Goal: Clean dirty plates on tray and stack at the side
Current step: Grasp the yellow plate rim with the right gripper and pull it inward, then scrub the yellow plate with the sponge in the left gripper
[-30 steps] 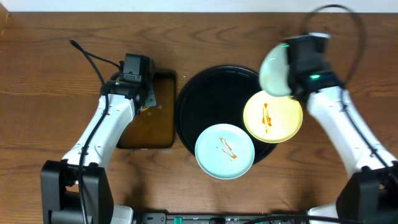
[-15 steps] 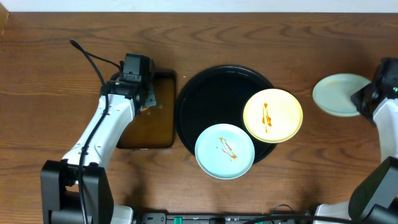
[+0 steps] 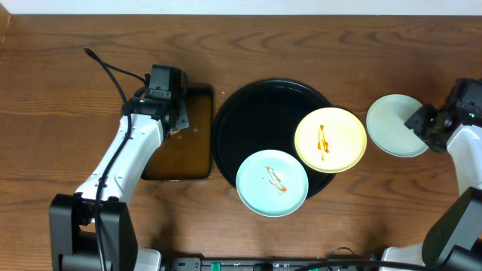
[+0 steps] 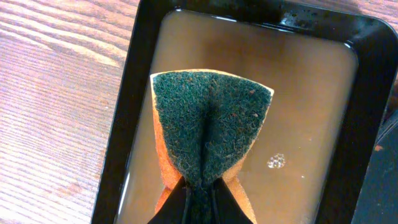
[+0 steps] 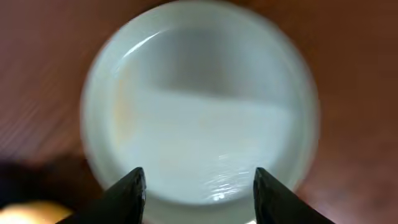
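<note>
Plates are lying in three places. A pale mint-green plate (image 3: pixel 392 126) is sitting on the bare wood-grain tabletop (image 3: pixel 68 113), to the right of and apart from the round black tray (image 3: pixel 256 120). The right gripper (image 3: pixel 419 122) is hovering at that plate's right edge. In the right wrist view its fingers (image 5: pixel 129 190) are standing wide apart over the near rim. That view is blurring, so whether they are touching the plate cannot be told.

A pale yellow plate (image 3: pixel 343 147) with an orange streak is overlapping the tray's right rim. A second mint-green plate (image 3: pixel 256 192), marked with thin brown-orange streaks, is overhanging the tray's lower rim. These two are lying just beside each other, and the rest of the tray floor is showing bare black.

To the left, a rectangular tray (image 3: pixel 197 150) is holding cloudy brown liquid (image 4: pixel 311 106). The left gripper (image 4: pixel 200 191) is pinching a sponge (image 4: pixel 208 118), green scouring face up and orange beneath, folding it over that liquid. A black cable (image 3: pixel 105 66) is running along the top of the left arm.
</note>
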Tool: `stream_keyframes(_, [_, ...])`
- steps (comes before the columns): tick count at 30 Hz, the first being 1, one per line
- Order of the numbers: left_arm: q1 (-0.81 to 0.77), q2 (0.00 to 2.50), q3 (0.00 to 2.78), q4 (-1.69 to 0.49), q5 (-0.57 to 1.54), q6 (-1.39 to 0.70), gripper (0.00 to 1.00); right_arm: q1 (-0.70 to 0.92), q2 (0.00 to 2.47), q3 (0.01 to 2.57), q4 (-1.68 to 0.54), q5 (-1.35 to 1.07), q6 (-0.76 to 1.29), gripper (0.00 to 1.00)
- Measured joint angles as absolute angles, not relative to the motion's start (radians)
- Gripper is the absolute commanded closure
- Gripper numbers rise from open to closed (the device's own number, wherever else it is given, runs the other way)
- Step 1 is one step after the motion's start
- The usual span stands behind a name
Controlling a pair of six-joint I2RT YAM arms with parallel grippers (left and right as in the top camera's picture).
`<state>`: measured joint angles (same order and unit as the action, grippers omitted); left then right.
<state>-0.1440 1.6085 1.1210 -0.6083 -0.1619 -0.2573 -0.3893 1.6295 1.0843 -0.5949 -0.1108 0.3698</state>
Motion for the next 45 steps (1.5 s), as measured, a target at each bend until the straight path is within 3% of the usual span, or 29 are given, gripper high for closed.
stream_keyframes(6, [-0.144, 1.608, 1.121, -0.61, -0.162, -0.257, 0.91, -0.333, 1.629, 1.071, -0.748, -0.353, 0.126, 0.39])
stream_keyframes(14, [-0.144, 1.608, 1.121, -0.612, -0.162, -0.257, 0.91, -0.254, 1.625, 0.89, -0.607, -0.398, 0.065, 0.53])
stream_keyframes(17, [-0.144, 1.608, 1.121, -0.612, -0.162, -0.257, 0.91, -0.233, 1.624, 0.847, -0.527, -0.402, 0.094, 0.65])
stream_keyframes(21, [-0.144, 1.608, 1.121, -0.616, -0.162, -0.257, 0.91, -0.206, 1.624, 0.844, -0.443, -0.41, 0.154, 0.88])
stream_keyframes(24, [-0.144, 1.608, 1.121, -0.617, -0.156, -0.257, 0.91, -0.2, 1.624, 0.844, -0.398, -0.413, 0.199, 0.99])
stream_keyframes(35, [-0.144, 1.608, 1.121, -0.591, -0.084, -0.257, 0.92, -0.135, 1.624, 0.844, -0.284, -0.426, 0.266, 0.99])
stream_keyframes(45, [-0.169, 1.608, 1.121, -0.5, 0.154, -0.257, 0.92, 0.12, 1.623, 0.844, -0.24, -0.224, 0.392, 0.99])
